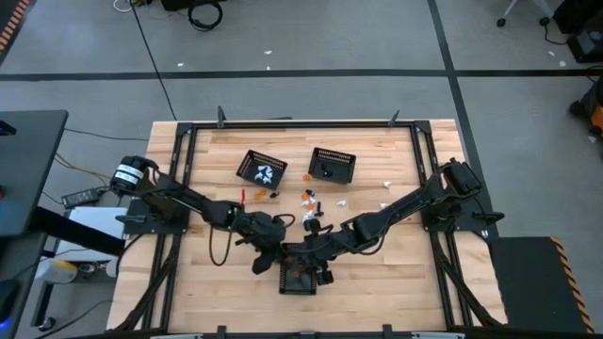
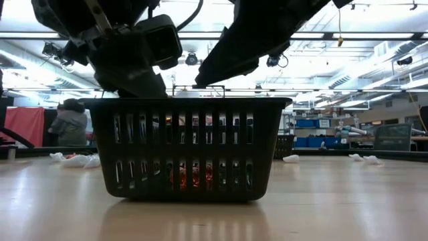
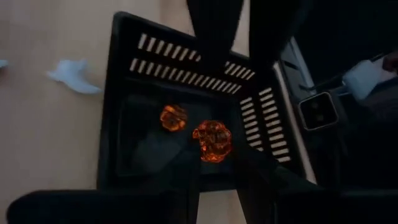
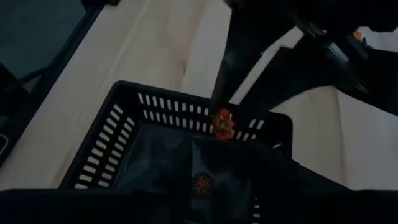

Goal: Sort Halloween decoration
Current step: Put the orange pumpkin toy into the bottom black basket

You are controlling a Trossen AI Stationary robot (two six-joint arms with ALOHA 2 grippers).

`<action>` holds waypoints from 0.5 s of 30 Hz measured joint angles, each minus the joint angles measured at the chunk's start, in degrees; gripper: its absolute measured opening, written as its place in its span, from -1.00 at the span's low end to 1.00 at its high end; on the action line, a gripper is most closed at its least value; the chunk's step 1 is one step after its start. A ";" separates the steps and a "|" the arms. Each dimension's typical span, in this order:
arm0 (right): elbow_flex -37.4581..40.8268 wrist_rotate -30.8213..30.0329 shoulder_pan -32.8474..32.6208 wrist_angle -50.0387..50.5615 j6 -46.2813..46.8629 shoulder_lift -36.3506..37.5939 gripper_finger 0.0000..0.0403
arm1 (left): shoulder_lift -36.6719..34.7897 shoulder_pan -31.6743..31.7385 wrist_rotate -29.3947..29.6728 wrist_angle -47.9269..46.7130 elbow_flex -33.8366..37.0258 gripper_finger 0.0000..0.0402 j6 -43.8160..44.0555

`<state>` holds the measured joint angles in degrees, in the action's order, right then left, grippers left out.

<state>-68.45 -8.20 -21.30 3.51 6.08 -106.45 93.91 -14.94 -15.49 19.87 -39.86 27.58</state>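
High view, writing: none legible.
Left gripper (image 3: 214,146): closed on orange trinket (image 3: 212,140) over near basket (image 1: 298,279).
Right gripper (image 1: 316,268): cannot tell.

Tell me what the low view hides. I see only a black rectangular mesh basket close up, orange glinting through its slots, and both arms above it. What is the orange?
Observer: An orange trinket lies on the floor of that near black mesh basket.
Operator: Is either arm carrying anything?
Observer: The left gripper pinches a second orange trinket in its fingers over the basket. The right gripper hangs over the same basket.
Operator: Any other baskets?
Observer: Two sit farther back. The left basket holds white trinkets. The right basket holds a black piece. Loose trinkets lie on the table nearby.
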 joint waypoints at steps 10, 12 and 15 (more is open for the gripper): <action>0.03 -1.19 0.05 0.53 5.22 0.15 -0.22 | -0.42 -0.28 -0.44 -0.11 0.00 -0.14 -2.14; 0.09 -1.19 0.16 0.63 5.97 0.97 -0.22 | -1.45 0.62 -1.65 -0.25 0.00 -0.08 -1.99; 0.09 -1.33 0.52 0.49 6.08 2.46 -0.22 | -4.64 2.74 -1.84 -3.81 0.00 -0.06 -1.43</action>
<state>-68.36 -9.53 -20.78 4.00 12.16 -104.00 89.27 -12.21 -17.33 16.06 -39.86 26.15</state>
